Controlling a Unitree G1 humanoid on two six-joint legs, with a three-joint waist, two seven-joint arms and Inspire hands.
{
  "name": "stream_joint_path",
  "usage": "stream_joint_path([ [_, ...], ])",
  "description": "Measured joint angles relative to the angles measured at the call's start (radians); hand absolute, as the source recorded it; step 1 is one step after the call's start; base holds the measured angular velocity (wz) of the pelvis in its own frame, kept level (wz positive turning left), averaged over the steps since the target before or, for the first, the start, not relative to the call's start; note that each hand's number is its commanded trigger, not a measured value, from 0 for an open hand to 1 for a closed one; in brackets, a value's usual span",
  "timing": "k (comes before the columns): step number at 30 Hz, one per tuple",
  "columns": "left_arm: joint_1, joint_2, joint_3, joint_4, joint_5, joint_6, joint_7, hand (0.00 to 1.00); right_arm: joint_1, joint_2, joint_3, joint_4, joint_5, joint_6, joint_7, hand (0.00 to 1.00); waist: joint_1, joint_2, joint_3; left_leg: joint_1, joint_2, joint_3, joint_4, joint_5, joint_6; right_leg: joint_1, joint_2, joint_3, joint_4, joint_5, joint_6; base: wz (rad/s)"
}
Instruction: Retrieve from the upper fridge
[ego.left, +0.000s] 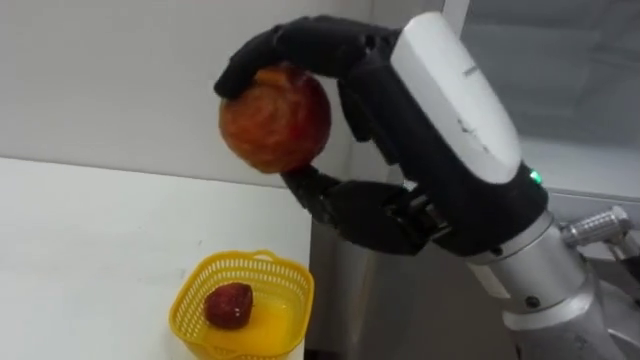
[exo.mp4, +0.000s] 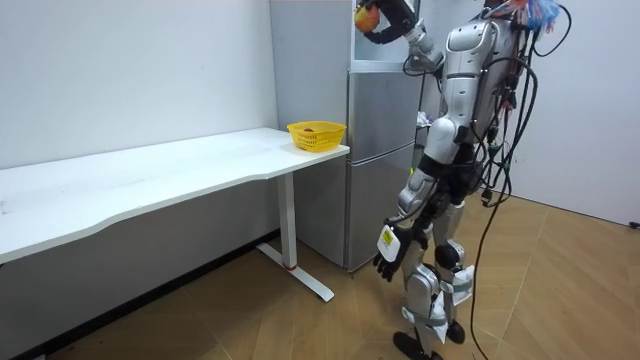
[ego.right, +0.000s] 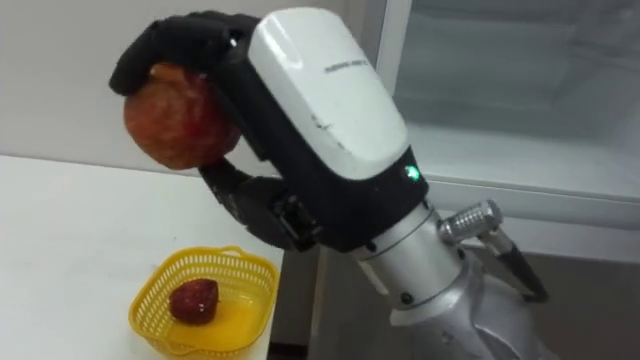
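Note:
My right hand (ego.left: 440, 130) is raised high, with fingers and thumb curled round a round red-orange fruit (ego.left: 275, 120). It holds the fruit in the air above the white table's (ego.left: 80, 250) corner, just left of the grey fridge (exo.mp4: 380, 150). In the room view the fruit (exo.mp4: 366, 17) is level with the fridge's upper part. Below it a yellow mesh basket (ego.left: 190, 300) stands on the table corner with a dark red fruit (ego.left: 229, 305) inside. My left hand (exo.mp4: 388, 262) hangs by my thigh, fingers relaxed.
I stand in front of the fridge, turned toward the table. The pale inside of the upper compartment (ego.right: 520, 100) shows to the right of my arm. The long white table (exo.mp4: 150, 180) runs along the wall to the room view's left.

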Motion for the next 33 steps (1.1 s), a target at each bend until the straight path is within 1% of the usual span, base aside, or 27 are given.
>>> stream_joint_path([
  [4,-0.001,0.003,-0.001,-0.005,0.000,0.000,-0.005,0.00,0.000,0.009,0.053,0.004,-0.010,0.001,0.022,1.00,0.003,-0.004,0.0026,0.000,-0.001,-0.008,0.000,0.000,0.000,0.005,-0.001,-0.013,0.000,0.000,0.000,0.07],
  [6,-0.006,0.006,-0.002,-0.007,0.000,0.000,-0.008,0.00,0.000,0.023,0.083,0.023,-0.010,0.000,0.031,1.00,0.011,-0.011,0.0073,0.001,-0.001,-0.018,0.000,0.000,0.000,0.008,-0.001,-0.017,0.000,0.000,0.000,0.09],
  [7,-0.008,0.006,-0.002,-0.007,0.000,0.000,-0.008,0.00,0.000,0.027,0.090,0.030,-0.011,0.001,0.031,1.00,0.014,-0.013,0.0081,0.001,-0.001,-0.019,0.000,0.000,0.000,0.008,-0.001,-0.018,0.000,0.000,0.000,0.06],
  [9,-0.021,0.007,-0.002,0.000,0.002,0.000,-0.008,0.00,0.000,0.030,0.113,0.055,-0.028,0.004,0.033,1.00,0.034,-0.018,0.0114,-0.002,-0.001,-0.022,-0.001,0.000,0.000,0.008,-0.001,-0.021,-0.001,0.000,0.000,0.05],
  [11,-0.023,0.007,-0.002,0.000,0.004,0.001,-0.013,0.00,0.000,0.037,0.130,0.080,-0.067,0.009,0.033,1.00,0.054,-0.020,0.0120,-0.003,-0.001,-0.025,-0.005,0.000,0.000,0.007,-0.001,-0.022,-0.001,0.000,0.000,0.07],
  [14,-0.025,0.012,-0.003,0.000,0.006,0.002,-0.040,0.00,0.000,0.069,0.143,0.146,-0.149,0.011,0.044,1.00,0.063,-0.026,0.0114,-0.007,-0.002,-0.044,0.001,0.000,0.000,0.007,-0.001,-0.022,-0.001,0.000,0.000,0.17],
  [15,-0.025,0.013,-0.004,0.000,0.006,0.002,-0.048,0.00,0.000,0.071,0.144,0.169,-0.167,0.011,0.044,1.00,0.077,-0.027,0.0112,-0.008,-0.004,-0.046,0.001,0.000,0.000,0.007,0.000,-0.021,-0.001,0.000,0.000,0.09],
  [18,-0.025,0.013,-0.034,0.001,0.006,0.002,-0.048,0.00,-0.001,0.071,0.170,0.237,-0.209,0.020,0.038,1.00,0.095,-0.031,0.0109,-0.008,-0.006,-0.052,0.001,0.001,0.000,0.009,0.000,-0.020,-0.002,0.000,0.000,0.07],
  [20,-0.027,0.013,-0.040,0.002,0.007,0.002,-0.048,0.00,-0.001,0.075,0.193,0.286,-0.217,0.022,0.036,1.00,0.107,-0.033,0.0119,-0.008,-0.005,-0.052,0.001,0.001,0.000,0.009,0.000,-0.019,-0.006,0.000,0.000,0.02],
  [22,-0.029,0.013,-0.040,0.001,0.007,0.002,-0.046,0.00,-0.001,0.081,0.210,0.328,-0.238,0.023,0.037,1.00,0.109,-0.035,0.0117,-0.016,-0.005,-0.058,0.005,0.001,0.000,0.010,-0.002,-0.021,-0.018,0.000,0.000,0.07],
  [23,-0.030,0.012,-0.040,0.002,0.007,0.002,-0.045,0.00,-0.001,0.093,0.211,0.362,-0.245,0.021,0.036,1.00,0.109,-0.035,0.0149,-0.021,-0.006,-0.060,0.010,0.001,0.000,0.010,-0.003,-0.023,-0.019,0.000,0.001,0.08],
  [24,-0.031,0.014,-0.040,0.001,0.007,0.002,-0.045,0.00,-0.001,0.106,0.211,0.405,-0.245,0.022,0.030,1.00,0.111,-0.035,0.0152,-0.026,-0.006,-0.061,0.018,0.001,0.000,0.009,-0.003,-0.024,-0.019,0.000,0.001,0.06],
  [27,-0.038,0.015,-0.040,0.001,0.007,0.002,-0.045,0.00,-0.002,0.126,0.210,0.516,-0.261,0.026,0.015,1.00,0.121,-0.037,0.0164,-0.037,-0.007,-0.059,0.020,0.001,0.000,-0.004,-0.007,-0.024,-0.017,0.000,0.001,0.01],
  [30,-0.046,0.014,-0.038,-0.001,0.012,0.003,-0.047,0.00,-0.002,0.133,0.208,0.601,-0.273,0.045,0.009,1.00,0.136,-0.038,0.0158,-0.055,-0.008,-0.060,0.028,0.001,0.000,-0.018,-0.005,-0.025,-0.015,0.000,0.001,-0.03],
  [33,-0.046,0.016,-0.029,-0.011,0.017,0.007,-0.047,0.00,-0.004,0.128,0.207,0.650,-0.263,0.046,0.008,1.00,0.137,-0.038,0.0160,-0.071,-0.016,-0.061,0.034,0.001,0.000,-0.029,-0.006,-0.027,-0.016,0.000,0.001,0.00],
])
